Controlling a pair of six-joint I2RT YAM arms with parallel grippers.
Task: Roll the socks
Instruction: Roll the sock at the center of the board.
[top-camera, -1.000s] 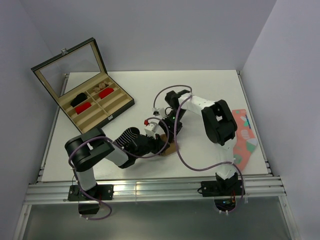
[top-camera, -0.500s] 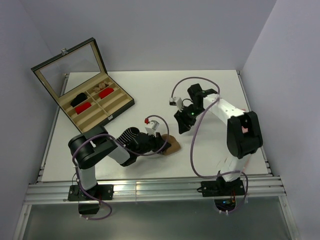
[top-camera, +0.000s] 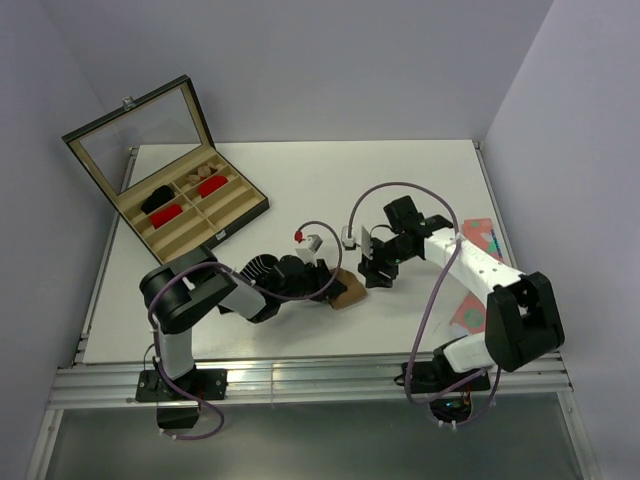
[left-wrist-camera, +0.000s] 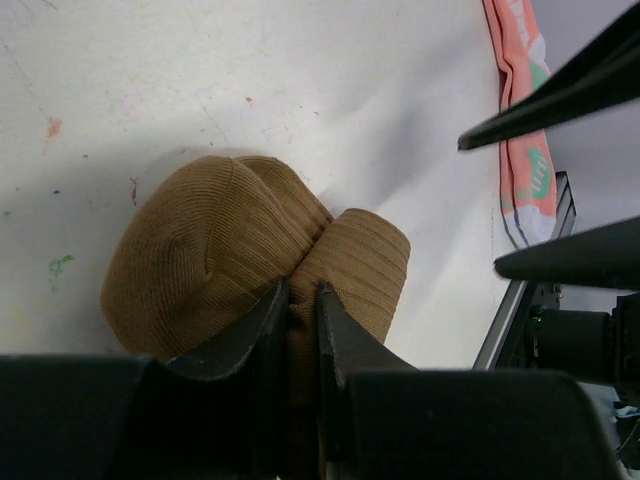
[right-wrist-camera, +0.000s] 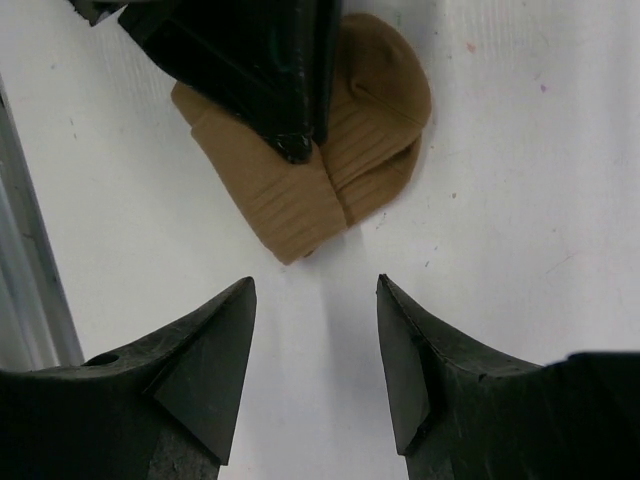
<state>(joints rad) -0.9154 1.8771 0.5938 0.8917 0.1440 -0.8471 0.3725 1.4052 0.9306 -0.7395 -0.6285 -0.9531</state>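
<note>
- Pinching a fold of the tan-brown sock (left-wrist-camera: 200, 260) with the left pincer (left-wrist-camera: 303, 290), closed down to a narrow slit with only ribbed fabric in it.
- Gripping at the seam where the sock's two rounded lobes meet, seen from the left wrist as one larger bulge on the left and one smaller on the right.
- Resting that sock as a bunched, folded-over lump on the white bench (top-camera: 300, 180), near the front edge and between the two arms.
- Holding the right pincer (right-wrist-camera: 315, 285) spread wide, with nothing between its fingers and nothing touched.
- Hovering it just beside the sock's folded cuff end, with a strip of bare bench between fingertips and fabric.
- Pointing the two pincers at each other across the sock in the top view, left (top-camera: 325, 285) and right (top-camera: 378, 270).
- Showing a black sock with thin white stripes (top-camera: 262, 268) against the left forearm; cannot tell whether lying on the bench or draped on the arm.
- Leaving a coral-pink sock (top-camera: 485, 232) at the bench's right edge, well apart from both pincers.
</note>
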